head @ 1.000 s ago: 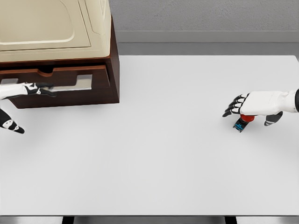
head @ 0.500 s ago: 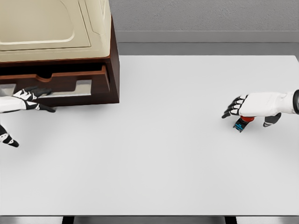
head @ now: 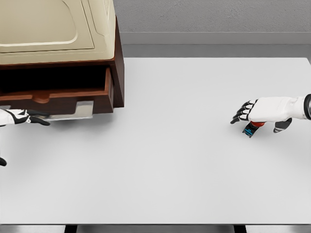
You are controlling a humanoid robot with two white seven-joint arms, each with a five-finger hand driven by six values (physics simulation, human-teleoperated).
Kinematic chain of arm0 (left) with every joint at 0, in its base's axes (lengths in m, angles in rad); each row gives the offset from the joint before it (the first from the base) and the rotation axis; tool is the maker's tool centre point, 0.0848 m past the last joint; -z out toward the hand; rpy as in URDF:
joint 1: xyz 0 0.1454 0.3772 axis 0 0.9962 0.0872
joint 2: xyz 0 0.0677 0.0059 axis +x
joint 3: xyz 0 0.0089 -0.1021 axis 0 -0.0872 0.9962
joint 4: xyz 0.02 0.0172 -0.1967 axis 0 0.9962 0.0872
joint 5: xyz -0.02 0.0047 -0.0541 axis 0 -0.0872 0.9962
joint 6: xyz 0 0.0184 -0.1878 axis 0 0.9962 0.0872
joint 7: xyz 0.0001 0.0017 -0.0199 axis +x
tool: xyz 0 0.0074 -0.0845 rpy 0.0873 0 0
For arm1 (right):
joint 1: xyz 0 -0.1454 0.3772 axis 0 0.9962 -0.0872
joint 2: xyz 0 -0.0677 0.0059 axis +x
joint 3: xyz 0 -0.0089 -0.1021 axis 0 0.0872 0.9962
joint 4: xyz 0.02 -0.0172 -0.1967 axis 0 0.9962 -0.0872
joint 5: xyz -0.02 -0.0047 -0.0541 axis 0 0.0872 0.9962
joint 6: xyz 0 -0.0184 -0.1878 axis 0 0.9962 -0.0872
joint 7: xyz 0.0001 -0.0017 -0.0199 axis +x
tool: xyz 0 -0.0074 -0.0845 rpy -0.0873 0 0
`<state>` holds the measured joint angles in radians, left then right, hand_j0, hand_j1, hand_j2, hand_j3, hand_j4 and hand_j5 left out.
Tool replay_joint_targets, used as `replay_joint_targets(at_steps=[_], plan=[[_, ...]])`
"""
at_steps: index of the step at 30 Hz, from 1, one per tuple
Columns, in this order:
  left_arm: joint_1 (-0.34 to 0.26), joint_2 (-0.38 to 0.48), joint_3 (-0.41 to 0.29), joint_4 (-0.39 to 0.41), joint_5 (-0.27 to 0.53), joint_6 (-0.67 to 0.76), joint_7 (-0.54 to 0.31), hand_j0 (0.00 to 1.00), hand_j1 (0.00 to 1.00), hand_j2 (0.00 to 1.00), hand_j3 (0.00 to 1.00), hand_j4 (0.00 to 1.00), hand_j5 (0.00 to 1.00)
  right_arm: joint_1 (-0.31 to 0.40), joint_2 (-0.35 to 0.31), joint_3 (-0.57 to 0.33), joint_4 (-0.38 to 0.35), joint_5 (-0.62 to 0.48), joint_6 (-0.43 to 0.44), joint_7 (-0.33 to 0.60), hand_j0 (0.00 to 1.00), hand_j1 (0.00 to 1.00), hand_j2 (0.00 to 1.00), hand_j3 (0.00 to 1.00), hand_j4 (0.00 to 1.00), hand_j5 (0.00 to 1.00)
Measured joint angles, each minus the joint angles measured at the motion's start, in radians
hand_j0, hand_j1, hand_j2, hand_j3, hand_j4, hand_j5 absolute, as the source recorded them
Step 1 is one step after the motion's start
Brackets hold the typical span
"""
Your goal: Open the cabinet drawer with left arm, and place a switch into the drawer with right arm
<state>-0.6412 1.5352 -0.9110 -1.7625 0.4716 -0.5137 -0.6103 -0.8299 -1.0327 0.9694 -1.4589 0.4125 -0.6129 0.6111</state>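
The cabinet (head: 58,48) sits at the far left corner of the white table (head: 170,170), its cream top running out of view at the upper left edge. Its brown drawer (head: 53,99) stands pulled out toward the viewer, leaving a dark open gap above the drawer front and behind it. A pale metal handle plate (head: 73,110) hangs at the drawer's lower front edge.

The left hand (head: 22,117) comes in from the left edge of the view, just below the drawer front, with its dark fingers (head: 40,119) stretched flat toward the handle plate; whether they touch or hook the plate cannot be told, and nothing shows them wrapped around it.

The right hand (head: 257,114) enters from the right edge and lies low over the table near its right side. Its fingers are curled downward over the switch (head: 252,127), a small red and blue thing with a dark base that peeps out beneath the palm. The thumb stands apart to the right of the switch, so the hand looks still open over it, with the switch at or just above the table surface.

Between the 2 hands the table is a wide bare stretch, from the cabinet's right side across to the switch. The table's near edge runs along the bottom of the view.
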Motion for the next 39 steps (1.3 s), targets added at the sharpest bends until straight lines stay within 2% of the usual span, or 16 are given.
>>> replay_joint_targets(at_steps=[21, 28, 30, 32, 37, 39], plan=[[-0.018, 0.043, 0.010, 0.000, 0.122, -0.053, -0.001, 1.00, 1.00, 1.00, 1.00, 1.00, 1.00, 0.000, 0.018, -0.005, 0.031, 0.014, 0.000, 0.000, 1.00, 1.00, 1.00, 1.00, 1.00, 1.00], [-0.066, 0.080, 0.013, 0.001, 0.165, -0.095, -0.001, 1.00, 1.00, 1.00, 1.00, 1.00, 1.00, 0.002, 0.018, -0.005, 0.032, 0.014, 0.000, 0.000, 0.91, 0.91, 0.91, 0.91, 0.91, 0.91], [-0.068, 0.090, 0.028, 0.005, 0.193, -0.094, -0.001, 1.00, 1.00, 1.00, 1.00, 1.00, 1.00, 0.002, 0.018, -0.005, 0.032, 0.014, 0.000, 0.000, 0.82, 0.82, 0.82, 0.82, 0.82, 0.82], [-0.072, 0.103, 0.041, 0.011, 0.212, -0.091, -0.001, 1.00, 1.00, 1.00, 1.00, 1.00, 1.00, 0.005, 0.018, -0.005, 0.032, 0.013, 0.000, 0.000, 0.78, 0.78, 0.78, 0.78, 0.78, 0.78], [-0.081, 0.118, 0.079, 0.045, 0.250, -0.055, -0.001, 1.00, 1.00, 1.00, 1.00, 1.00, 1.00, 0.005, 0.018, -0.005, 0.031, 0.013, 0.000, 0.000, 0.77, 0.77, 0.77, 0.77, 0.77, 0.77], [-0.081, 0.117, 0.087, 0.058, 0.254, -0.042, -0.001, 1.00, 1.00, 1.00, 1.00, 1.00, 1.00, 0.005, 0.018, -0.005, 0.031, 0.013, 0.000, 0.000, 0.73, 0.73, 0.73, 0.73, 0.73, 0.73]])
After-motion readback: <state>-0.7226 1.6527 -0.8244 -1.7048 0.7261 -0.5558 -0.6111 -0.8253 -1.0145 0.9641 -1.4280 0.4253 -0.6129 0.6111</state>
